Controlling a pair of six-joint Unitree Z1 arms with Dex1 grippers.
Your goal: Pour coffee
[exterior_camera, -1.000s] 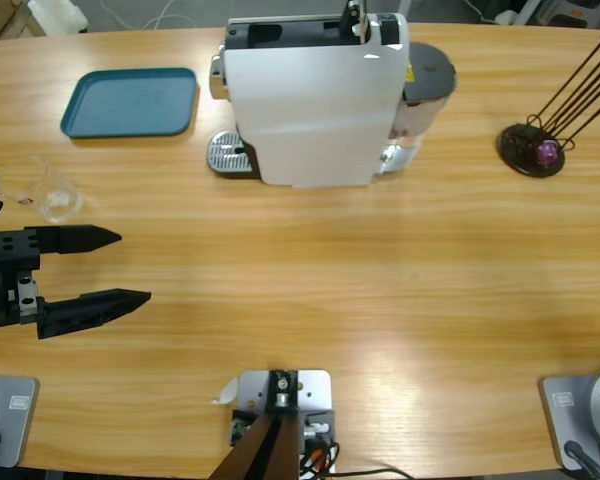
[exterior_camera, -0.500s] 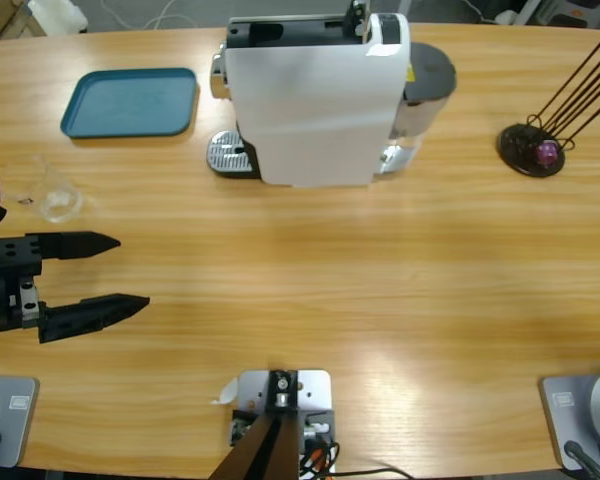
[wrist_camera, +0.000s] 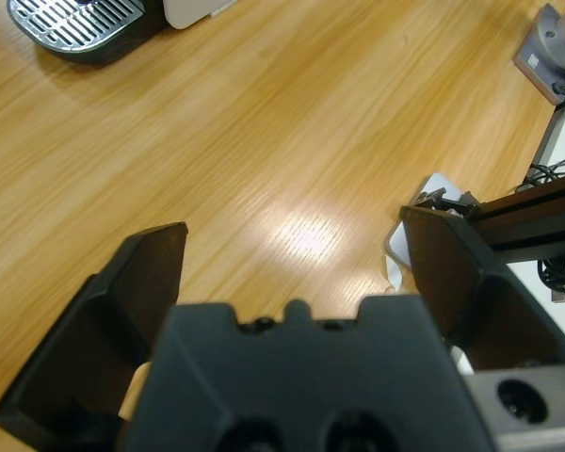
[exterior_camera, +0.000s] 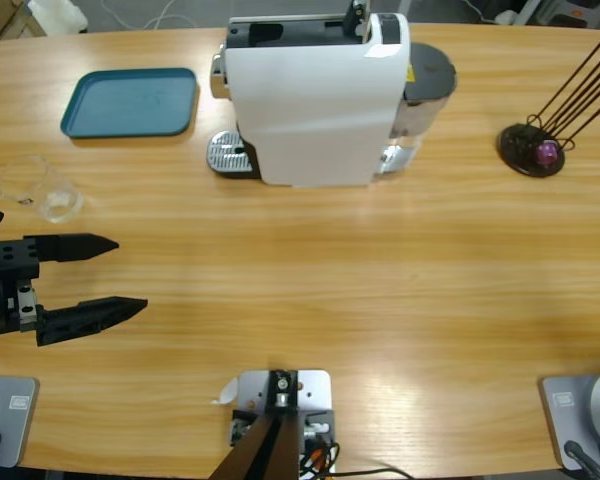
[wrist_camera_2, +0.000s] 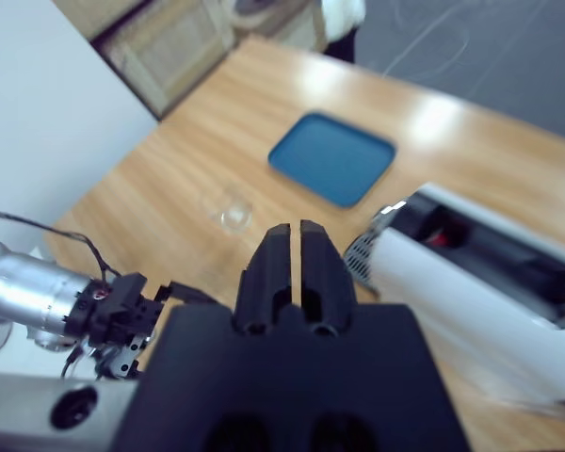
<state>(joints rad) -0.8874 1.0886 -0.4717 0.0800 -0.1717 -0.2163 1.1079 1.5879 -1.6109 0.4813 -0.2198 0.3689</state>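
Observation:
A small clear glass tumbler stands near the table's left edge; I cannot make out coffee in it. It shows again, small, in the right wrist view. My left gripper lies open just in front of the tumbler, jaws pointing right with only bare table between them. The right gripper is shut on nothing, hanging high over the table and out of the high view. The white coffee machine stands at the back middle.
A teal tray lies at the back left, also in the right wrist view. The machine's metal drip grate juts out to its left. A black wire capsule stand holding a purple capsule sits at the far right.
My left gripper has drifted slightly toward the table's front edge and a little left, away from the tumbler, still open. The tumbler has not moved.

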